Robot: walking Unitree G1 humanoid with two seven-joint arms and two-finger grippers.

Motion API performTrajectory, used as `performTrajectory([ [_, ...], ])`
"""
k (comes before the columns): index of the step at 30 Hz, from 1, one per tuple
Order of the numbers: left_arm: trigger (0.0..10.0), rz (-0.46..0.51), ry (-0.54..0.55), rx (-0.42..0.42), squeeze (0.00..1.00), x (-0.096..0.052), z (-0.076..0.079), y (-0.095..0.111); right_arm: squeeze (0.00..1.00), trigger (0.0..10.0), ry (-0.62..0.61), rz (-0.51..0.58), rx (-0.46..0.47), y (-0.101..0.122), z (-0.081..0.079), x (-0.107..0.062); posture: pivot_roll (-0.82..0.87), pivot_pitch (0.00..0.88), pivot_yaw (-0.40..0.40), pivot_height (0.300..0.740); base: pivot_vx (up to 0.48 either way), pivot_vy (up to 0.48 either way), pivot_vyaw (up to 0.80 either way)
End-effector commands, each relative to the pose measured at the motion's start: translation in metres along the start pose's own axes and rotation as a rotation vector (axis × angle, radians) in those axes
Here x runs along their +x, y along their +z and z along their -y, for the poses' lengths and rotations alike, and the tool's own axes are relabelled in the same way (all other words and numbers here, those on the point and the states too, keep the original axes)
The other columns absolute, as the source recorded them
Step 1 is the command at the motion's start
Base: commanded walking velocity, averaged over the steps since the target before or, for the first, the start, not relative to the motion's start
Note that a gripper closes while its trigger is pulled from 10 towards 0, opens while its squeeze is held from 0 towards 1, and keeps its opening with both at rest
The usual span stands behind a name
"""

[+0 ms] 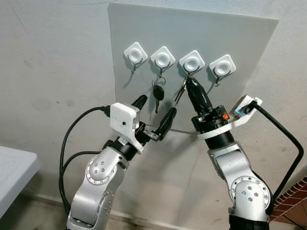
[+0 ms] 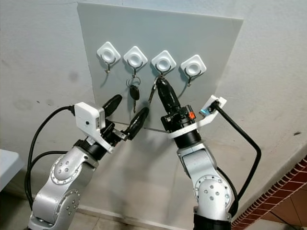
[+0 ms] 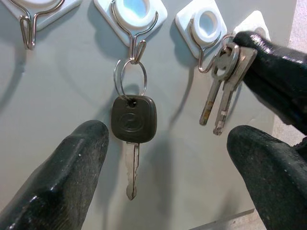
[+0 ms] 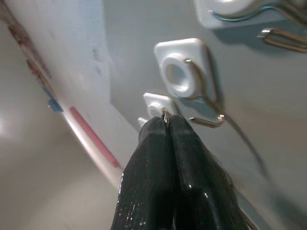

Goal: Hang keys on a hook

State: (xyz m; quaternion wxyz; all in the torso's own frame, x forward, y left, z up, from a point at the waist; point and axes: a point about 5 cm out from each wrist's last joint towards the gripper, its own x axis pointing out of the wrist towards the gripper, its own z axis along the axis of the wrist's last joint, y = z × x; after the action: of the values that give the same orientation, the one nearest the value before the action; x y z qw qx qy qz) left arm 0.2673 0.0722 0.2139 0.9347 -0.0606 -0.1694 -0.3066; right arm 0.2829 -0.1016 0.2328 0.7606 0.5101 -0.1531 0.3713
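**Right end effector pinching a bunch of keys at the third hook**

A pale grey board (image 1: 240,43) is leaning against the wall (image 1: 53,62), carrying a row of four white square hooks with wire prongs. Counting from the robot's left, the first hook (image 1: 135,53) is hanging bare, and the second hook (image 1: 162,59) is carrying a ring with a black-headed key (image 1: 158,94) dangling straight down from it. The fourth hook (image 1: 222,67) is also bare.

The right end effector (image 1: 191,81) is reaching up to the third hook (image 1: 192,63), its two black fingers pressed tightly together. It is clenching the ring of a small bunch of metal keys (image 3: 223,79), which are hanging just beside the wire prong of that hook, their blades slanting down toward the robot's left. In the left wrist view the ring is sitting right against the prong, but whether it is actually looped over the wire cannot be told. In the right wrist view a sliver of metal is poking out between the closed fingertips (image 4: 165,132).

The left end effector (image 1: 154,114) is hovering lower down, in front of the board and below the black-headed key, with its fingers spread wide apart and gripping nothing. The black-headed key is hanging between the lines of those two fingers, clear of both.

At the far left a corner of a white worktop (image 1: 14,167) is showing.
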Motion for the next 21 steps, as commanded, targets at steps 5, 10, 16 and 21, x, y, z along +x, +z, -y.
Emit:
performTrajectory([
  [5,10.0,0.006,-0.007,-0.004,0.00,0.000,0.002,0.003,0.00,10.0,-0.019,0.026,0.022,0.003,0.001,0.004,0.06,0.000,-0.046,0.740,0.000,0.000,0.00],
  [10,10.0,0.005,-0.007,-0.006,0.00,0.000,0.003,0.002,0.00,10.0,-0.043,0.037,0.032,0.005,0.002,0.008,0.06,0.000,-0.045,0.740,0.000,0.000,0.00],
  [16,10.0,0.005,-0.006,-0.008,0.00,0.000,0.003,0.003,0.00,10.0,-0.069,0.047,0.041,0.007,0.006,0.011,0.07,0.000,-0.046,0.740,0.000,0.000,0.00],
  [21,10.0,0.005,-0.005,-0.008,0.00,-0.001,0.003,0.003,0.00,10.0,-0.087,0.056,0.040,0.008,0.007,0.013,0.07,0.000,-0.046,0.740,0.000,0.000,0.00],
])
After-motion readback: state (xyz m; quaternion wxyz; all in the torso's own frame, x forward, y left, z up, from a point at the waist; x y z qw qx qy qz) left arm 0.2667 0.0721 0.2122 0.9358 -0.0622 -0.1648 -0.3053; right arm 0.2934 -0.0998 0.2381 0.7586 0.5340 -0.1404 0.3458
